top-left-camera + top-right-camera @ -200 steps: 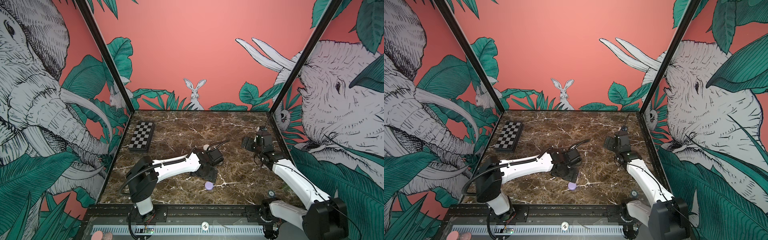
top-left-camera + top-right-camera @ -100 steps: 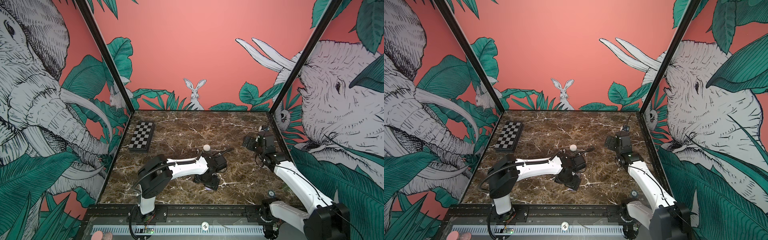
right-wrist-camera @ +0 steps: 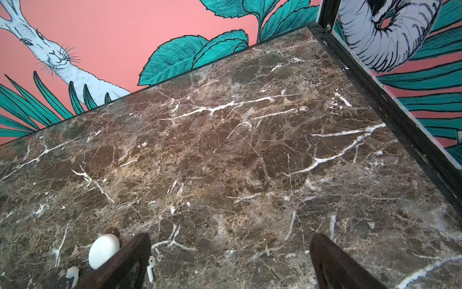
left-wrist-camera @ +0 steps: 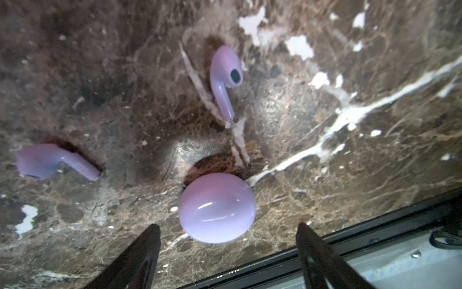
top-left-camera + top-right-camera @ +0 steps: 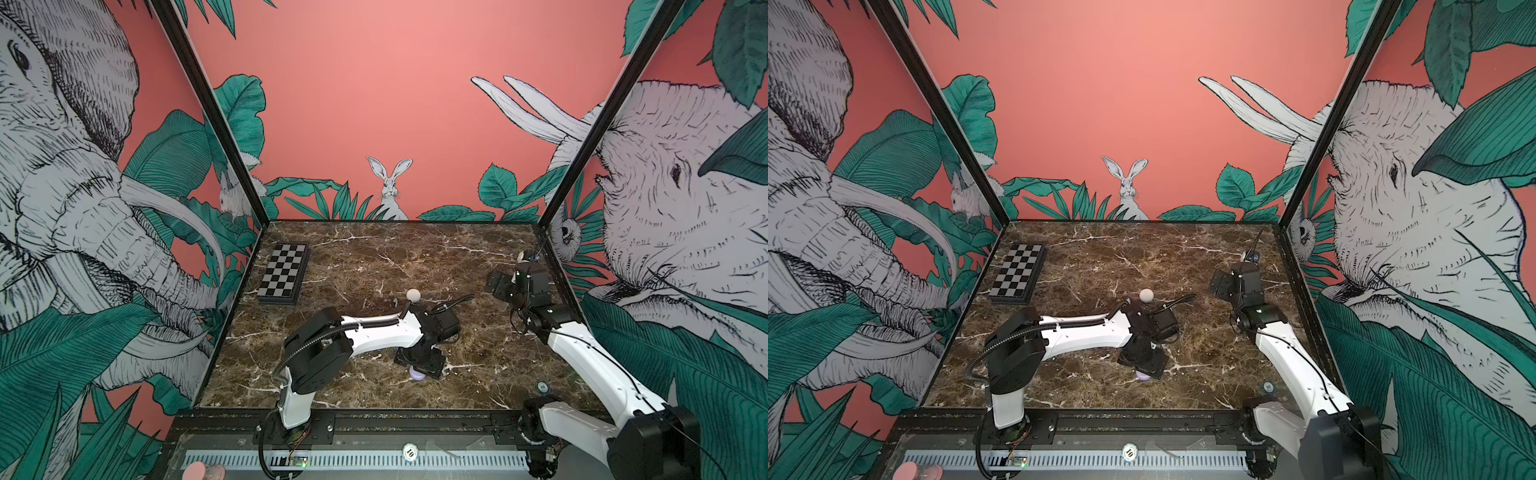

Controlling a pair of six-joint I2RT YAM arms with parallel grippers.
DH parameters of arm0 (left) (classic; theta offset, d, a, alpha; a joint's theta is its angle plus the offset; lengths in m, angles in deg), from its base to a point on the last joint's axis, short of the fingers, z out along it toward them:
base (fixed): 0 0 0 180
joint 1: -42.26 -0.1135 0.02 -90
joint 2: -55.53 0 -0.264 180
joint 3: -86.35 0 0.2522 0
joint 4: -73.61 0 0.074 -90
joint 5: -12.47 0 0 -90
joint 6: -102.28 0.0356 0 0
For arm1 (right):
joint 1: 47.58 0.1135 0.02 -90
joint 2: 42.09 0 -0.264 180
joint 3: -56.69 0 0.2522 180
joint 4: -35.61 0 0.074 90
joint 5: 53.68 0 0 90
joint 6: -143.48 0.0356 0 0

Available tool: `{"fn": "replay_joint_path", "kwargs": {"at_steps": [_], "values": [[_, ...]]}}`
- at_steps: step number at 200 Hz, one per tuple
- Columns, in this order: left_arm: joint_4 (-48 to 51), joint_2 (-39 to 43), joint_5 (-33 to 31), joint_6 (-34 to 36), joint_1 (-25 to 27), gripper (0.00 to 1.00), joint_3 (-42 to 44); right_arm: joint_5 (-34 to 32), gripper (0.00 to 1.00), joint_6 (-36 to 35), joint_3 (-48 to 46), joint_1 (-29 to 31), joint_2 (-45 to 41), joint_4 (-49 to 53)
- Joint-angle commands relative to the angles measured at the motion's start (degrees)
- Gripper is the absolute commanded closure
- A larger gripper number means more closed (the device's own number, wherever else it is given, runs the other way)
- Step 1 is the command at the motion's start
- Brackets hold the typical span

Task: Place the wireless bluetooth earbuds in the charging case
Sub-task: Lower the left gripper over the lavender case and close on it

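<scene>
Two-arm rig over a brown marble table (image 5: 374, 257), with a checkerboard (image 5: 284, 272) lying near its far left corner.

**Left gripper** (image 4: 227, 226): it points down at the table near the front edge. The fingers (image 4: 140, 257) are spread wide. The lilac case (image 4: 217, 207) is a smooth round shell with its lid down. It sits on the marble just ahead of the fingertips, and a clear gap shows on either side of it. Neither finger touches the case, and nothing is held. In both top views the gripper body hides most of the case, so only a lilac sliver (image 5: 417, 375) (image 5: 1143, 376) shows.

**Lilac pair:** both lie loose on the table, outside the case. One lilac earbud (image 4: 223, 80) is beyond the case from the gripper, with its stem pointing back toward the case. The other lilac earbud (image 4: 50, 162) rests well off to one side.

**Right gripper** (image 3: 230, 237): it is raised above the table near the right wall (image 5: 498, 284) (image 5: 1221, 284). Its fingers (image 3: 332, 265) are fully spread and hold nothing.

**White set:** the white case (image 3: 103, 250) stands near the middle of the table, just behind the left arm's wrist (image 5: 413, 295) (image 5: 1146, 295). It is well apart from the right gripper, although one finger overlaps it in the right wrist view. Two white earbuds lie on the marble near it — one white earbud (image 3: 72, 274) on one side, the other white earbud (image 3: 150, 265) partly behind that finger.
</scene>
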Motion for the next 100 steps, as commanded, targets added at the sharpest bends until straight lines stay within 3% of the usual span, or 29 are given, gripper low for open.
{"fn": "replay_joint_path", "kwargs": {"at_steps": [1,100], "values": [[0.6,-0.7,0.3,-1.3,0.3,0.15,-0.5,-0.7,0.02,0.0,-0.2,0.3,-1.3,-1.5],[2.8,-3.4,-3.4,-0.7,0.2,0.27,-2.6,-0.3,0.02,0.2,-0.3,0.2,-1.8,-1.7]]}}
